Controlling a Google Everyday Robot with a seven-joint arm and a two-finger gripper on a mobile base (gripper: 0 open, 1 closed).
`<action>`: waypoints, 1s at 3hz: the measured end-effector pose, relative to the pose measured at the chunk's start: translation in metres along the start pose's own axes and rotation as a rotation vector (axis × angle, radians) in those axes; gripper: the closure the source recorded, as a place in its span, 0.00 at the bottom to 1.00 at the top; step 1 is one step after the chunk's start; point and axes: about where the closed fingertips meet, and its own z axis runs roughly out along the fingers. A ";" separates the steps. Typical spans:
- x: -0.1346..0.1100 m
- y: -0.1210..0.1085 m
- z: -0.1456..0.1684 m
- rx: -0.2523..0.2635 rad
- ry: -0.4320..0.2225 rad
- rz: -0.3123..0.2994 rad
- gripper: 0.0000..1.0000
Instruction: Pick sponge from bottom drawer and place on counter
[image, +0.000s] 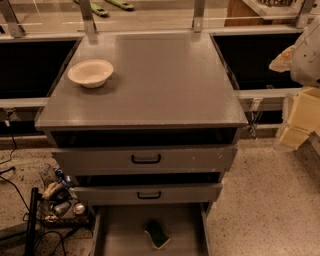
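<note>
Noted nearest: sponge (158, 234) lying on floor of pulled-out bottom drawer (116, 235), right of centre. Found at far left of counter (165, 90): cream bowl (90, 73), upright. Seen at right edge, beside cabinet, off the counter: gripper (299, 120); open or closed, cannot tell.

Speckled floor (265, 200) w/ clutter (60, 202) btm-left, dark side bays (30, 65), rail posts (88, 15) at back, warm light; claw (297, 122) at right edge.
</note>
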 end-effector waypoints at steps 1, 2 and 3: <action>0.000 0.000 0.000 0.000 0.000 0.000 0.00; 0.010 0.009 0.012 -0.023 -0.001 0.019 0.00; 0.041 0.029 0.041 -0.095 0.025 0.077 0.00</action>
